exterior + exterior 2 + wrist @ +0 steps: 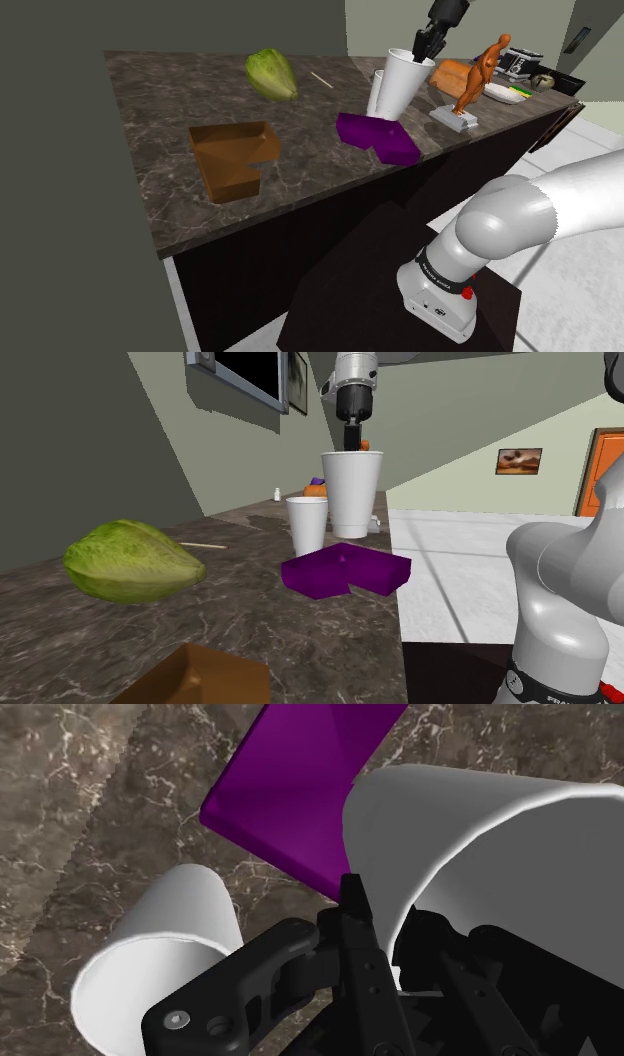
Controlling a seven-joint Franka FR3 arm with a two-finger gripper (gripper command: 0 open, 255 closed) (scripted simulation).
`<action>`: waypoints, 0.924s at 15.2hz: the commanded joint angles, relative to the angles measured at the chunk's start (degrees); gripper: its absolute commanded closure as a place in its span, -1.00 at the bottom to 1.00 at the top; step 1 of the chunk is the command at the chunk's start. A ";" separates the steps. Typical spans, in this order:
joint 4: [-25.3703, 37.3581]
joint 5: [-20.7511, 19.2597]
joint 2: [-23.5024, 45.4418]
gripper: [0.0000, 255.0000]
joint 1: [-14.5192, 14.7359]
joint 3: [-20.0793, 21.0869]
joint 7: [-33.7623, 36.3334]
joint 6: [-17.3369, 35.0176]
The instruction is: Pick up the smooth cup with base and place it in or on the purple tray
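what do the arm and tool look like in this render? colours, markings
The arm has glossy white rounded links with dark grey bands at the joints. The band near the base carries small white lettering, with a red spot just below it. The tool is all black: a blocky body with round fastener heads and two slim straight fingers.

Lg white cup (403,88) upright, just beside purple tray (378,138).
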 commanded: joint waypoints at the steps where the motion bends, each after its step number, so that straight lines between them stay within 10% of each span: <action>1: -1.93 -0.12 -0.44 1.00 -0.10 -0.02 -0.06 1.54; 14: -9.62 -0.68 -1.73 1.00 -0.56 -0.40 -0.55 7.94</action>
